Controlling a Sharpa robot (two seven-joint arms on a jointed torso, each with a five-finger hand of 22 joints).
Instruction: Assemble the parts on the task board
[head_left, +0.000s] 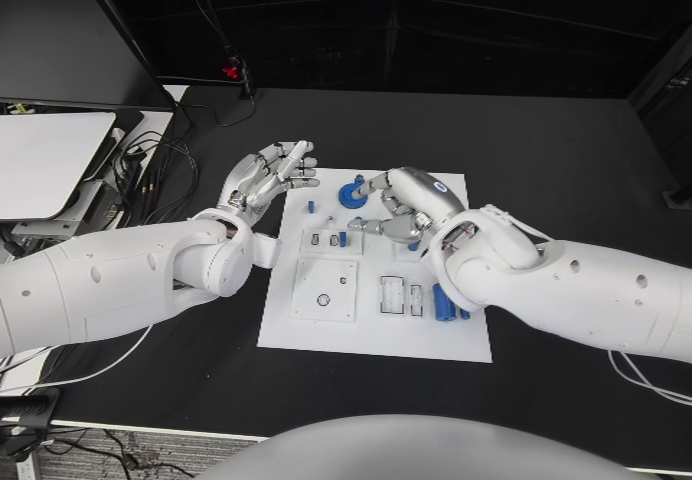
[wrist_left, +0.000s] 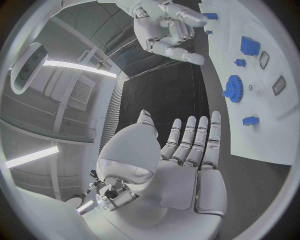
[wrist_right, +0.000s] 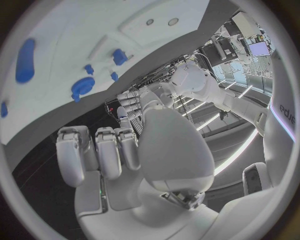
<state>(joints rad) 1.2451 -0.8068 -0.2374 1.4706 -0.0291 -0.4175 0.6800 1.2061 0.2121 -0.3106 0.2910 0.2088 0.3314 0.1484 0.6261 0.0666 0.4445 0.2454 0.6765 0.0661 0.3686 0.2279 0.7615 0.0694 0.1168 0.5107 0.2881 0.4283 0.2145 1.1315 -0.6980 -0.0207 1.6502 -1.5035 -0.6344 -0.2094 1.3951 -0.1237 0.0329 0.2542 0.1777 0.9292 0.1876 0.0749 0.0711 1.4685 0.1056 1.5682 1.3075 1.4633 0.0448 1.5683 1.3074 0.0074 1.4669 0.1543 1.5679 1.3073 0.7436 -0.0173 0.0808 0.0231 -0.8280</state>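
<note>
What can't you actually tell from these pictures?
- Whether the right hand holds a part: in the head view its own back covers the palm.
- Board area under that hand and forearm: hidden in the head view.
- Small blue parts: too small to tell their fine details.
- Left hand is plainly open, beside the gear.

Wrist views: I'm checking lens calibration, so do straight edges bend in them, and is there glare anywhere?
Left wrist view: the task board edge curves round the circle, beyond the left hand; ceiling light strips glare bright. Right wrist view: the board bows too, above the right hand. Head view: the board's edges stay straight, no strong glare.
</note>
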